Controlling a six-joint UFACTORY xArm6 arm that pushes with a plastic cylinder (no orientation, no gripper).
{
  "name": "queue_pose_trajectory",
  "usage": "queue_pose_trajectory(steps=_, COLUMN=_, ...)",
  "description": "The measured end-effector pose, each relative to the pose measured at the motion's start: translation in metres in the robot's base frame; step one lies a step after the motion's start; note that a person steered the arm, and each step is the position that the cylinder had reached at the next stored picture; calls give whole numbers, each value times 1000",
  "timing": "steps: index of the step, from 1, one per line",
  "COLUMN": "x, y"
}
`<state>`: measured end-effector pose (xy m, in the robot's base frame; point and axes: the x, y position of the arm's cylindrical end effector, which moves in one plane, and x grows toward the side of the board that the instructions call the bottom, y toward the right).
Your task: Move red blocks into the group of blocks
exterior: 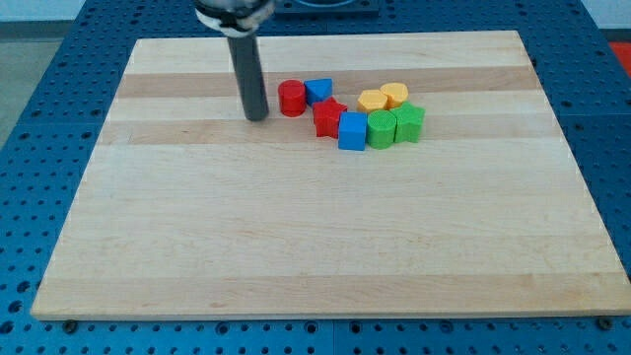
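Note:
A red cylinder (291, 99) stands at the left end of a cluster near the board's top middle. It touches a blue triangular block (317, 91). A red star block (329, 117) lies just below them, against a blue cube (352, 131). Two green blocks (381, 129) (409, 122) sit to the right of the cube. Two yellow blocks (372, 101) (394, 95) sit above the green ones. My tip (255, 116) rests on the board just left of the red cylinder, a small gap apart.
The wooden board (315, 247) lies on a blue perforated table (39, 148). The rod's mount (235, 14) shows at the view's top.

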<state>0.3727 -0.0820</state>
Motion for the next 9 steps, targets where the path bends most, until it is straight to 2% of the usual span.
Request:
queue_pose_trajectory(steps=1, x=-3, y=22)
queue_pose_trajectory(steps=2, x=-8, y=0)
queue_pose_trajectory(steps=3, x=11, y=-40)
queue_pose_trajectory(steps=4, x=-4, y=-69)
queue_pose_trajectory(steps=5, x=-24, y=-60)
queue_pose_trajectory(steps=7, x=-33, y=-12)
queue_pose_trajectory(steps=9, x=-35, y=-17)
